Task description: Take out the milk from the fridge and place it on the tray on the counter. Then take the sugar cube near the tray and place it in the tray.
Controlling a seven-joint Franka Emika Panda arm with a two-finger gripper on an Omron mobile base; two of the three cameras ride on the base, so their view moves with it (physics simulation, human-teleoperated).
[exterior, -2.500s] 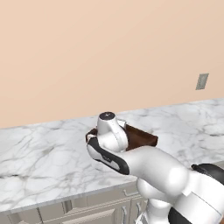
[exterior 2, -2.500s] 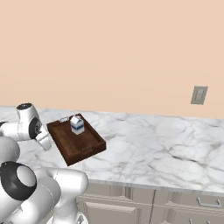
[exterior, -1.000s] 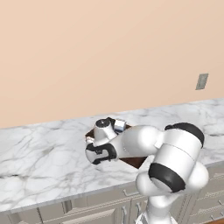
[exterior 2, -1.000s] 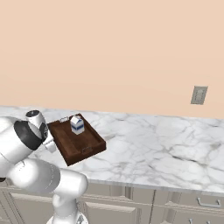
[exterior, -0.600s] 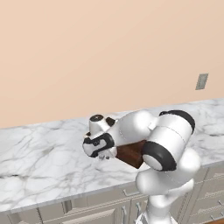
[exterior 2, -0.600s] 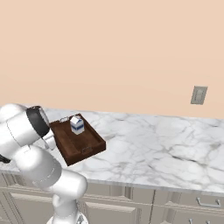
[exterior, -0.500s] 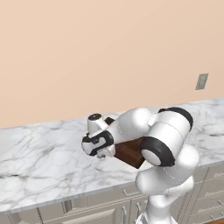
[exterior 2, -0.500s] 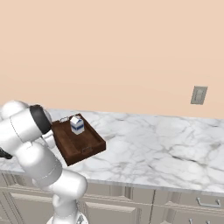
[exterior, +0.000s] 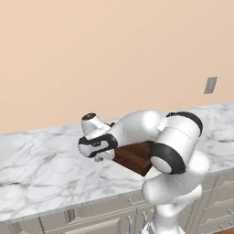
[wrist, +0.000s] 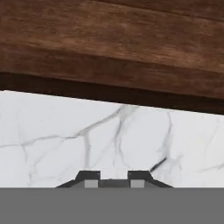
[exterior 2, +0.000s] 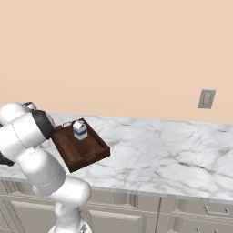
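While the arm is reaching low over the counter [exterior: 41, 160], the gripper [wrist: 113, 176] is hanging just above the white marble, right beside the outer wall of the tray [wrist: 113, 65]; its two dark fingertips [wrist: 89, 176] are lying close together with only a narrow strip between them, and nothing is showing between them, though whether they are fully pressed together I cannot tell. In the left base view the hand is sitting at the tray's left end, its bulk covering much of the dark wood. The tray is lying at an angle on the counter, one corner pointing toward the front edge, and the milk [exterior 2: 80, 129] is standing upright inside it near its far end, its blue band facing the right base camera. The sugar cube cannot be made out. Grey veins are running across the marble in every direction, and the top is stretching from side to side across both base views. Beneath it, beige-grey panelled cabinets [exterior 2: 191, 214] with small bar handles are running along the front. Behind the counter, a plain peach wall [exterior 2: 127, 50] is rising to the top of the view, bearing a grey outlet plate [exterior 2: 206, 98] well to the right of the tray.
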